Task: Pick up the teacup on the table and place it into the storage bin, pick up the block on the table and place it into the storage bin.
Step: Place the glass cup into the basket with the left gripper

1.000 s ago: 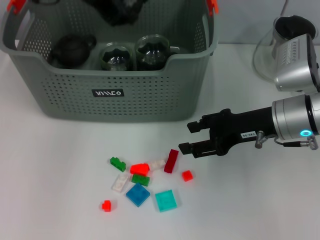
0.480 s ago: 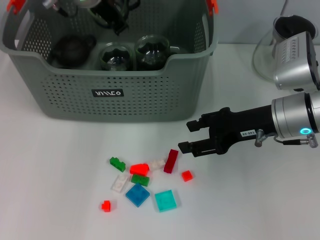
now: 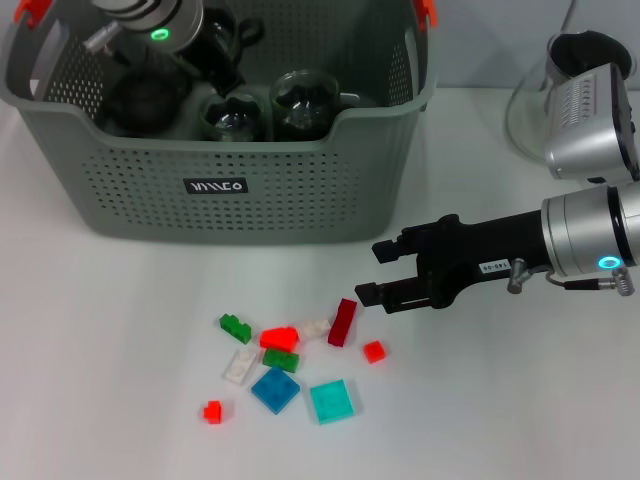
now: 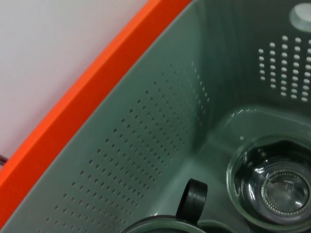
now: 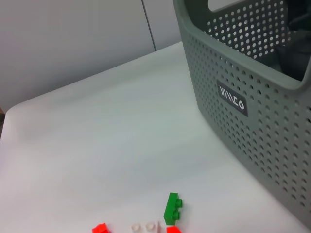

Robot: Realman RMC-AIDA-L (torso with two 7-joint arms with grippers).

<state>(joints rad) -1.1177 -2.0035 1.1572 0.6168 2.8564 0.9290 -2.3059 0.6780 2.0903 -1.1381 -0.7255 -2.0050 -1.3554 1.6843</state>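
One dark red oblong plastic block (image 3: 342, 322), long axis near upright in frame, lies just lower-left of the right end effector (image 3: 375, 271), fingers apart; left end effector's state unseen.

The left arm (image 3: 150, 25) has come down into the storage bin (image 3: 220, 190) at its back left corner, now covering the dark teapot (image 3: 140, 100) more than a second ago.
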